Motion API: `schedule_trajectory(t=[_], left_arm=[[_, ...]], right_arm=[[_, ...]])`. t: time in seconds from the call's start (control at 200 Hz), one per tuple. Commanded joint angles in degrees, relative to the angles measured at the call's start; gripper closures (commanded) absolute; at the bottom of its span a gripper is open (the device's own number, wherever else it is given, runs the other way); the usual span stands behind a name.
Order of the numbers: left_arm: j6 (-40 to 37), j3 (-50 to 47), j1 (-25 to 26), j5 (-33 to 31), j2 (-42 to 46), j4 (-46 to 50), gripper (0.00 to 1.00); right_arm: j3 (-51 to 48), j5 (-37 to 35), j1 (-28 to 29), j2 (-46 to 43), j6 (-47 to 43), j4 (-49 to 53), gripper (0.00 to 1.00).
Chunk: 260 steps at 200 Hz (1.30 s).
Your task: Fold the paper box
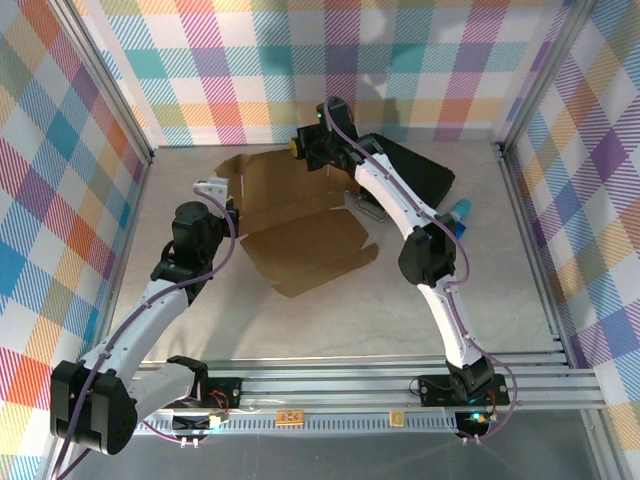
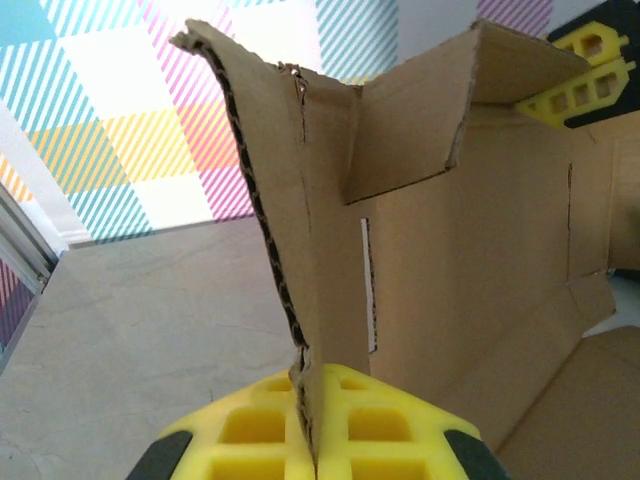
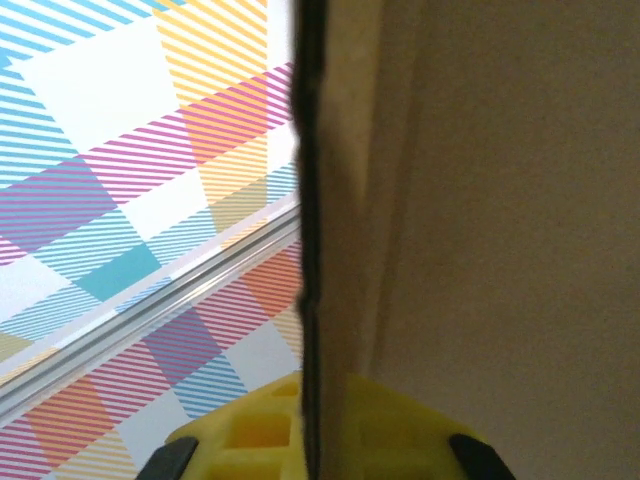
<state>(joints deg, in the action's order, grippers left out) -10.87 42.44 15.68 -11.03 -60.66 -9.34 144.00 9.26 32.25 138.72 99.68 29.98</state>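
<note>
Pastel plaid walls and an aluminium frame are seen around a pale tabletop (image 1: 330, 320), on which the paper box (image 1: 300, 240) lies left of centre as a partly raised die-cut sheet, with a black briefcase (image 1: 420, 175) just beyond its far right corner.

The left gripper (image 2: 308, 400) is closed on the edge of an upright side flap at the sheet's left, the corrugated edge being pinched between its yellow fingers. The right gripper (image 3: 310, 420) is likewise clamped on a cardboard edge at the far end of the sheet (image 3: 500, 250), the board running straight up between its pads.

The corrugated cardboard (image 2: 450, 280) is judged to be light and fairly stiff: bending should be easy along the scored creases and resisted elsewhere, and creasing or tearing is likely if a flap is forced off its score. The surface looks matt, so slipping seems unlikely under a firm pinch. Hold is best taken on flap edges close to a crease, with the base panel pressed flat.

The long axis is judged to run from the far wall towards the arm bases, angled slightly to the near right; the inner face is turned upward.
</note>
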Motion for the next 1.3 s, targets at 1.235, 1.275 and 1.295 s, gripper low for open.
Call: schedule_trajectory(t=[1.235, 1.275, 1.295], left_arm=[[77.08, 53.14, -3.73, 21.88, -31.77, 40.28, 0.44], [77.47, 52.85, -3.73, 22.84, -32.26, 39.24, 0.44], [77.76, 52.76, -3.73, 23.28, -32.59, 38.92, 0.45]], right_arm=[[-10.75, -6.80, 2.24, -9.67, 6.94, -1.53, 1.00], [-11.24, -6.86, 2.36, -9.91, 7.09, -1.88, 1.00], [-11.48, -6.87, 2.37, -10.02, 7.12, -2.00, 1.00]])
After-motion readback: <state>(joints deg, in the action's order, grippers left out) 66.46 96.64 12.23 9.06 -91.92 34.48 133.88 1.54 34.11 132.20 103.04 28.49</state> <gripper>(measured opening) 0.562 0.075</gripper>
